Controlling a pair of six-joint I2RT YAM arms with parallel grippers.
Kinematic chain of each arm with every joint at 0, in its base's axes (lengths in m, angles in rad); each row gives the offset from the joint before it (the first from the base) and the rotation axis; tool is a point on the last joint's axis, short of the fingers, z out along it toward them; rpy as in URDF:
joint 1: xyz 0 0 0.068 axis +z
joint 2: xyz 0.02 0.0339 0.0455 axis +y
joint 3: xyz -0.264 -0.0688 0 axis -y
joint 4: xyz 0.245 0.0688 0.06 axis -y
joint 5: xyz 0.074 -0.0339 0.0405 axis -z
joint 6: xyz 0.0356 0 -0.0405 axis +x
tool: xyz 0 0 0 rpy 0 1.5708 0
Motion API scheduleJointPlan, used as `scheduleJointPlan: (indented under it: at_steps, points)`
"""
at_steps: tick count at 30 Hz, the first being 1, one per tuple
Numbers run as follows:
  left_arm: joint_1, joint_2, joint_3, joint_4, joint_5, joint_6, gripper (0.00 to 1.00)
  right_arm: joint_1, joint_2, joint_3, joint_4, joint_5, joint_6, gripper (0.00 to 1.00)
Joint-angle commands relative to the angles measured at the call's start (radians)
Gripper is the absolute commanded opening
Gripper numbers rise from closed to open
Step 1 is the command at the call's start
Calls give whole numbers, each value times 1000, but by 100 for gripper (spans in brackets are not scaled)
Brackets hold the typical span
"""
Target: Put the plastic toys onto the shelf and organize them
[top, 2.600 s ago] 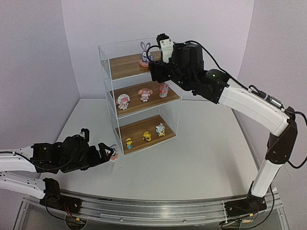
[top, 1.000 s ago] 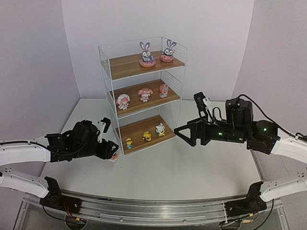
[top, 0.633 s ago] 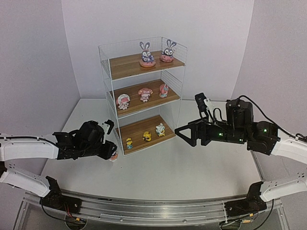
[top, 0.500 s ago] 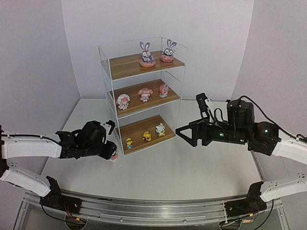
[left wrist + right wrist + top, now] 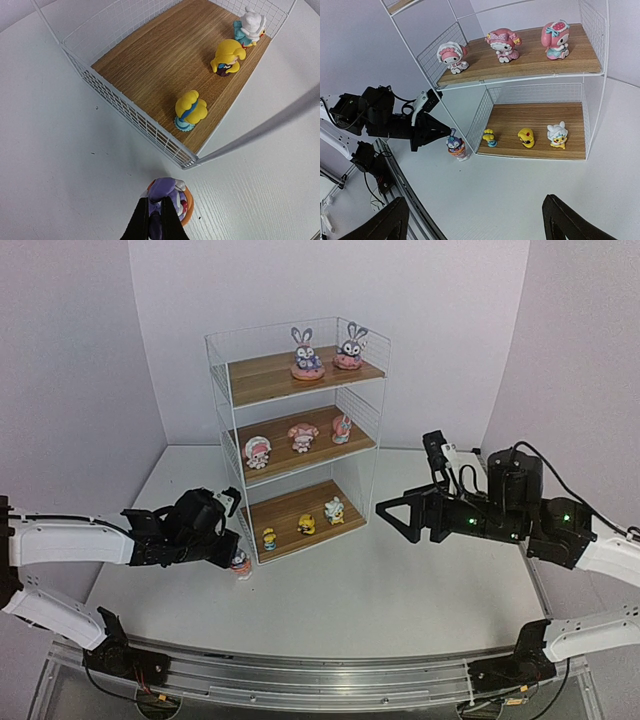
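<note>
A purple-blue bunny toy (image 5: 240, 562) on a pink-orange base stands on the table by the shelf's front left corner. My left gripper (image 5: 235, 553) is shut on its ears; in the left wrist view the gripper (image 5: 154, 200) pinches the ear above the bunny (image 5: 172, 197). The white wire shelf (image 5: 260, 377) holds two bunnies (image 5: 305, 352) on the top board, three pink-white figures (image 5: 303, 436) on the middle board and three small yellow and white ones (image 5: 307, 524) on the bottom board. My right gripper (image 5: 393, 517) hangs open and holds nothing, right of the shelf.
The shelf's wire side wall (image 5: 135, 117) stands close to the held bunny. The top board has bare wood (image 5: 255, 380) left of its two bunnies. A metal rail (image 5: 320, 680) runs along the near table edge. Pale walls close in on three sides.
My left gripper has shut on the bunny's ears and reached slightly further right. The right arm has left the top shelf, where a second bunny now stands, and drifted right.
</note>
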Motion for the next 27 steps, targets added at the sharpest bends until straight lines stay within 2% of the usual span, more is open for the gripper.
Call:
scheduleJointPlan:
  at_steps: [1, 4, 7, 13, 18, 22, 27]
  points:
    - [0, -27, 45, -44, -6, -11, 0, -5, -34, -8, 26, 37, 8, 90]
    - [0, -51, 60, -110, -4, -50, 0, -5, -32, -9, 26, -13, -5, 90]
    - [-1, -65, 104, -232, 26, -161, 0, -5, 5, 9, 20, -117, -22, 89]
    - [-17, -127, 184, -454, 135, -453, 0, 13, 225, 105, 7, -231, -18, 85]
    - [-61, -149, 218, -448, 217, -542, 0, 126, 469, 253, 8, -145, -37, 83]
    - [-176, -78, 313, -517, 130, -619, 0, 184, 623, 357, 8, -50, -15, 81]
    - [-239, 18, 394, -526, 116, -628, 0, 206, 753, 446, 6, -80, -17, 78]
